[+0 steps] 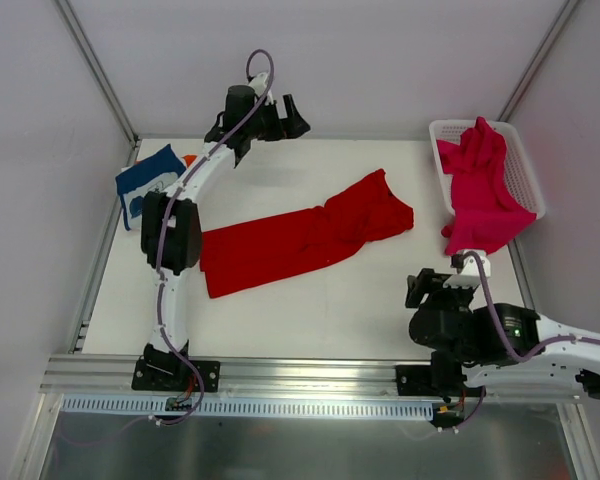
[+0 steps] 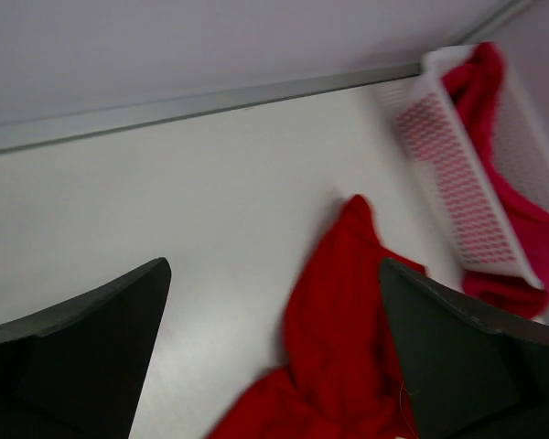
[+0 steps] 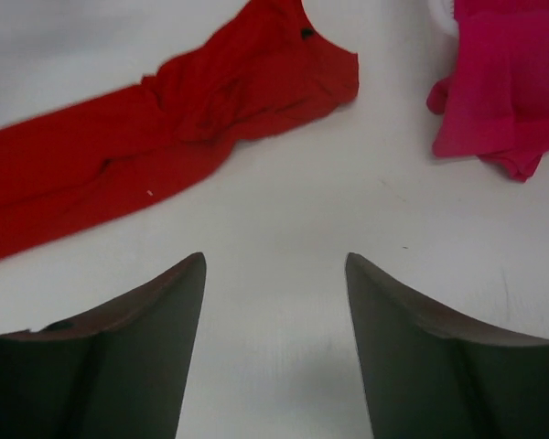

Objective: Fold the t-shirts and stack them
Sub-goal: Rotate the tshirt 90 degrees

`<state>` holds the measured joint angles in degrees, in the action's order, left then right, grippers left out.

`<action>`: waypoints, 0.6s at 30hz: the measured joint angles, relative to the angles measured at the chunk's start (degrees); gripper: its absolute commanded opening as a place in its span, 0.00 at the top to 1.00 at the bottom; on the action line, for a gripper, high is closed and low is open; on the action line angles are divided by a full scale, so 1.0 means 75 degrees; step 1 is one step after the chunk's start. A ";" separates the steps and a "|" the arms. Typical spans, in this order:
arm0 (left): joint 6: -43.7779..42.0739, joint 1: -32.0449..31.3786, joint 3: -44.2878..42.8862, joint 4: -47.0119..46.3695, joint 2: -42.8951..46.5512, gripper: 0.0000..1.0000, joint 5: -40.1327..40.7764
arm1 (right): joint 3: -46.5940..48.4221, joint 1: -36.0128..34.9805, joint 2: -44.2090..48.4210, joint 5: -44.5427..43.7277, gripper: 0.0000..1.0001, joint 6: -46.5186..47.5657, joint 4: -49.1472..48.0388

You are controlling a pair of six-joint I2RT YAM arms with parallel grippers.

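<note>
Red t-shirt [image 1: 290, 240] lies untouched (long, rumpled); left fingers [image 2: 82, 366] and right fingers [image 3: 119, 366] spread wide, empty.

Plain red t-shirt [image 1: 300, 238], magenta-pink t-shirt [image 1: 485, 195] (white mesh basket [image 1: 528, 178]).

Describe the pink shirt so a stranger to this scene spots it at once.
On the white table, look to the far right corner, where a white mesh basket stands. The magenta-pink t-shirt is heaped in it and spills over the near rim onto the table. Unlike the red t-shirt stretched out mid-table, it is crumpled and sits in the basket.
</note>
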<state>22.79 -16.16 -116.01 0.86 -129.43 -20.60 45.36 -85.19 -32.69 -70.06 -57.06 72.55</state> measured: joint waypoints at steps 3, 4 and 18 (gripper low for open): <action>0.0119 -0.0507 0.0592 -0.0379 0.1314 0.01 -0.0408 | 0.1043 0.0443 -0.0277 0.0052 0.37 0.1813 -0.0871; 0.0140 -0.0670 0.0731 -0.0507 0.1731 0.01 -0.0621 | 0.1492 0.0822 -0.0475 0.0248 0.16 0.2512 -0.1209; -0.0154 -0.0475 0.2124 -0.0189 0.4004 0.01 -0.3858 | 0.4677 0.9704 -0.7152 1.0896 0.60 0.7574 -0.5805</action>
<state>21.63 -19.73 -100.07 -0.56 -99.39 -49.54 80.44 -12.40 -86.32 11.66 -0.25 29.02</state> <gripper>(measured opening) 0.990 0.712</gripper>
